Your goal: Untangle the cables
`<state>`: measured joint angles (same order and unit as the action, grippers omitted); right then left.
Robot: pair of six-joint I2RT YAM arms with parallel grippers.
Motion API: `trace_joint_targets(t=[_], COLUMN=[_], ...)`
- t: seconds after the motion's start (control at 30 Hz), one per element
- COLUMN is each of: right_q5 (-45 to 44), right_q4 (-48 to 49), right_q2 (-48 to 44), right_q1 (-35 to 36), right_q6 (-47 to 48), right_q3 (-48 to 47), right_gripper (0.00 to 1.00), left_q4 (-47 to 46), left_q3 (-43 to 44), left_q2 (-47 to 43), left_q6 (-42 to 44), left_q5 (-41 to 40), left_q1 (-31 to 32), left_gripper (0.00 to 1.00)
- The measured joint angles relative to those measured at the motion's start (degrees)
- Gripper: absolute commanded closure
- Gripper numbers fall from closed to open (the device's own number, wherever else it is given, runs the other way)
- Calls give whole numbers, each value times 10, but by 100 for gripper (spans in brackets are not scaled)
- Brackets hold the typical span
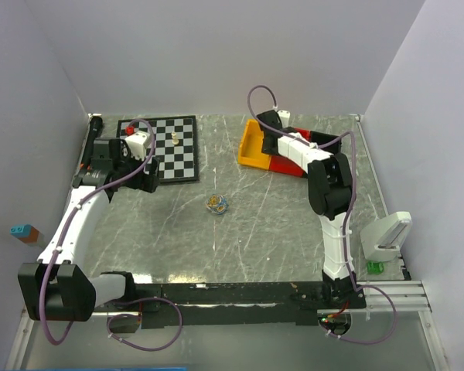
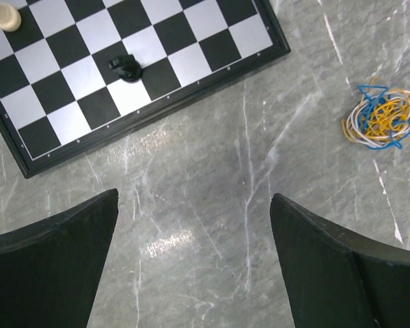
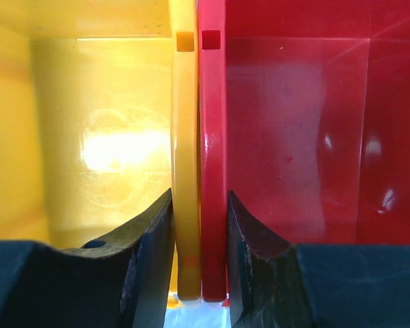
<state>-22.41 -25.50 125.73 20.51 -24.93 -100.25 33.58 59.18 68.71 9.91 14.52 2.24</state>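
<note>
The cables [image 1: 217, 204] are a small tangled bundle of thin white, blue and yellow-tan wire lying on the grey marble table, near its middle. They also show at the right of the left wrist view [image 2: 383, 116]. My left gripper [image 1: 145, 179] hovers by the chessboard's near edge, left of the bundle; in the left wrist view it [image 2: 195, 195] is open and empty over bare table. My right gripper [image 1: 267, 125] is at the far right. In the right wrist view it [image 3: 199, 198] is shut on the adjoining walls of a yellow bin [image 3: 184, 137] and a red bin [image 3: 212, 137].
A chessboard [image 1: 166, 147] lies at the far left with a white piece [image 2: 3, 15] and a black piece [image 2: 125, 67] on it. The yellow bin [image 1: 251, 147] and red bin [image 1: 282, 165] sit at the far right. A white device [image 1: 387, 236] stands at the right edge.
</note>
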Motion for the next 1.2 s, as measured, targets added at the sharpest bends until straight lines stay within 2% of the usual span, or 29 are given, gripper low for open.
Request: trace_joint_targets(t=[0.17,0.5,0.9,0.97,1.1,1.13,1.2], right_q5=[0,-9,-29,-29,-26,-23,-12], right_q4=[6,15,3,1,-16,-23,-38], right_q2=[-42,-123,-142,-161,-198,-203,-206], right_q1=[31,141,229,251,279,283,283], right_q6=[-20,-83,-145,-162,-193,-201,-214], right_q3=[62,180,206,229,272,276,276], right_gripper=[92,94,97,86,42,35,30], left_q4=[2,6,17,17,19,19,19], left_q3=[-10,-26,-30,-30,-30,-30,-30], left_q2=[-3,-30,-44,-45,-45,-45,-45], left_q6=[6,15,26,28,30,30,29], left_q5=[-15,-26,-38,-39,-39,-39,-39], left_q1=[0,0,1,1,1,1,1], left_gripper=[3,3,3,3,3,3,3])
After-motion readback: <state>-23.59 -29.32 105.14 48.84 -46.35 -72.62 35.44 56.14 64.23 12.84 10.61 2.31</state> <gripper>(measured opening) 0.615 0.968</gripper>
